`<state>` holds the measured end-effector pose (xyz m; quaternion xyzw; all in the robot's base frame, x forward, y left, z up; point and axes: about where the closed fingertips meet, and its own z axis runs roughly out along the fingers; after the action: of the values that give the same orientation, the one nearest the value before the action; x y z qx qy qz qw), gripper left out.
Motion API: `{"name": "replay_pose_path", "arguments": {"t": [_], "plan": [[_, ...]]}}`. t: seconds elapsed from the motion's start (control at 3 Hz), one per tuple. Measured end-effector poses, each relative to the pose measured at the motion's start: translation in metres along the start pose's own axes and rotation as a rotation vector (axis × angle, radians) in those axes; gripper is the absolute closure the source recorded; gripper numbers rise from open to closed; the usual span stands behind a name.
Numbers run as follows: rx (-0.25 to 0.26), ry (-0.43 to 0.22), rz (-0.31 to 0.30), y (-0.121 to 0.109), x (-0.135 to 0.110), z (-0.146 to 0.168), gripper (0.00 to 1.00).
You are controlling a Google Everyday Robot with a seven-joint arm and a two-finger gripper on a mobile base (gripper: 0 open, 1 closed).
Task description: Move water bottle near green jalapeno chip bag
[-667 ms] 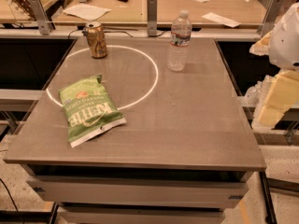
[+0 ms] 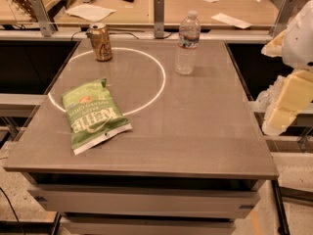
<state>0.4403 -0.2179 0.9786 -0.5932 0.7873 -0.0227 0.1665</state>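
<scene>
I see the water bottle (image 2: 187, 42) standing upright at the far side of the tabletop (image 2: 195, 131), just outside the right edge of the white circle (image 2: 159, 89). The green jalapeno chip bag (image 2: 94, 113) lies flat at the near left, well apart from the bottle, covering part of the circle's line. A golden can (image 2: 101, 42) stands far left. My tool (image 2: 281, 111) hangs beyond the tabletop's right edge, touching nothing. It is wide open.

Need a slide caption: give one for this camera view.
Water bottle upright at the table's far side, green jalapeno chip bag flat front-left, gripper off the right edge.
</scene>
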Motion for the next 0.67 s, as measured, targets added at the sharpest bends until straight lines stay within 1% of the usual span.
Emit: {"name": "replay_pose_path", "arguments": {"t": [0.33, 0.67], "plan": [[-0.003, -0.097, 0.056, -0.011, 0.023, 0.015, 0.0], [0.017, -0.306, 0.13, -0.026, 0.058, 0.035, 0.0]]}}
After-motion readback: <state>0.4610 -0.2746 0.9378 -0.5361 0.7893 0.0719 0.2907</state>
